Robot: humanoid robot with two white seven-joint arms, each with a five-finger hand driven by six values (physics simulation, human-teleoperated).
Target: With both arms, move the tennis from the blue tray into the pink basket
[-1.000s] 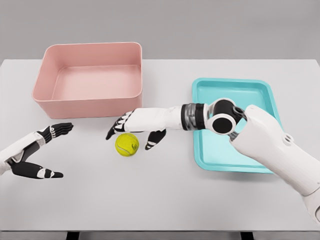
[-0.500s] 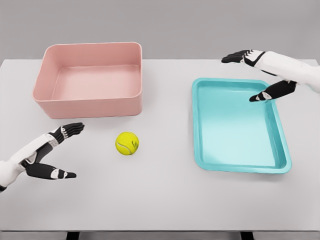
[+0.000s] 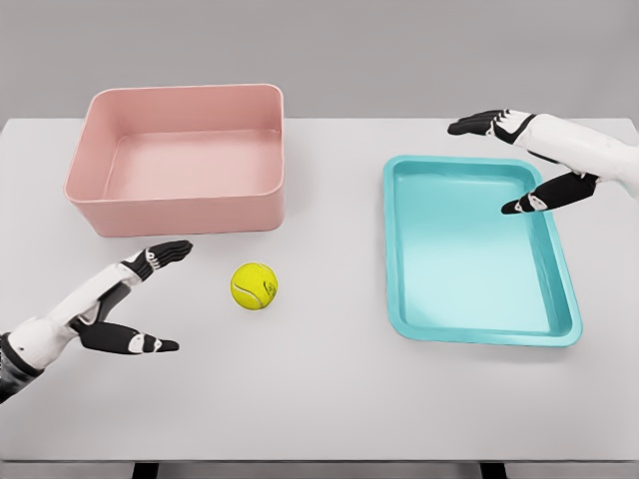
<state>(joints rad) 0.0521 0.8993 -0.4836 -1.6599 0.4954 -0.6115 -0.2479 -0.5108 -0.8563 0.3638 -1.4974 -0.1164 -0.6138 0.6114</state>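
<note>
Resting on bare white table [image 3: 329, 399] between pink basket [image 3: 180, 160] and blue tray [image 3: 474, 249]: tennis ball [image 3: 254, 285], touching neither. Left hand [image 3: 125, 304] near ball, fingers spread, holding nothing. Right hand [image 3: 524, 160] over tray's far right corner, fingers likewise spread and empty. Plain grey wall [image 3: 349, 50] behind

a bare simulated test bench: a plain white surface [image 3: 329, 399] before a blank grey wall [image 3: 399, 50], flat rendered lighting, no room furnishings.
</note>
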